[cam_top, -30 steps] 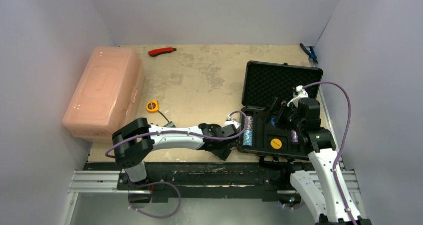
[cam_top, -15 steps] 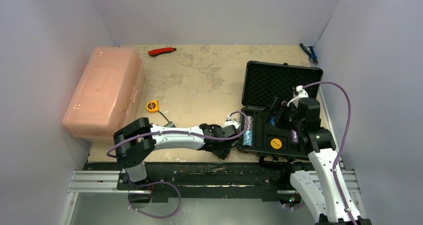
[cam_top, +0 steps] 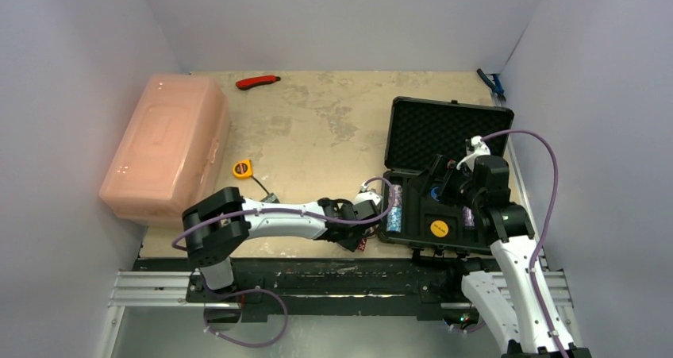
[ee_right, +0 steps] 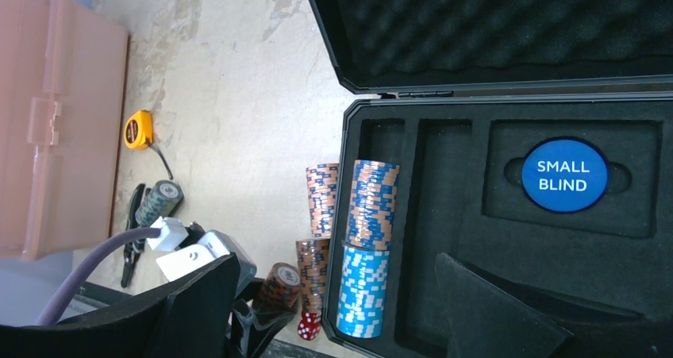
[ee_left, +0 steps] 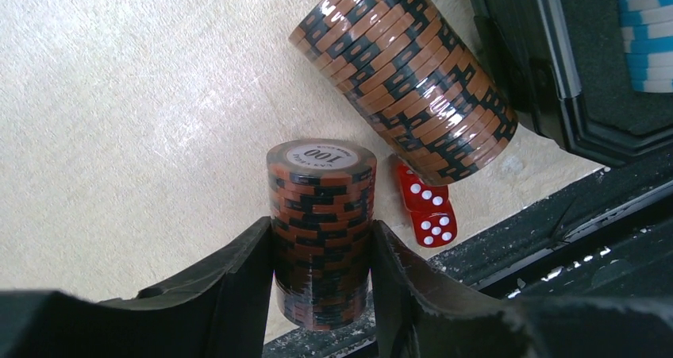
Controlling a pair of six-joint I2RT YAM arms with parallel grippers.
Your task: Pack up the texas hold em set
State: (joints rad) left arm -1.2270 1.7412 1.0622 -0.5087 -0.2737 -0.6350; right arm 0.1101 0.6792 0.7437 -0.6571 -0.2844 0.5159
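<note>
The black case [cam_top: 413,225] lies open at the right, foam lid [cam_top: 444,132] raised. Its tray holds an orange-and-blue chip stack [ee_right: 373,203], a light blue stack [ee_right: 361,290], a blue "SMALL BLIND" disc [ee_right: 564,175] and a yellow disc [cam_top: 439,229]. Left of the case, my left gripper [ee_left: 320,227] is shut on an upright brown-and-black chip stack [ee_left: 321,207] marked 100, both fingers touching its sides. Another brown stack [ee_left: 405,72] lies on its side beside it, with red dice [ee_left: 427,207] below. My right gripper [ee_right: 337,267] hangs open above the tray, holding nothing.
A large pink box [cam_top: 163,148] fills the left side. A yellow tape measure [cam_top: 241,168], a red utility knife [cam_top: 258,81] and blue pliers [cam_top: 490,82] lie on the table. The table's near edge and black rail run just behind the held stack.
The left gripper's fingers have closed in on the upright brown stack and the arm has edged slightly toward the case. The right arm has stayed still.
</note>
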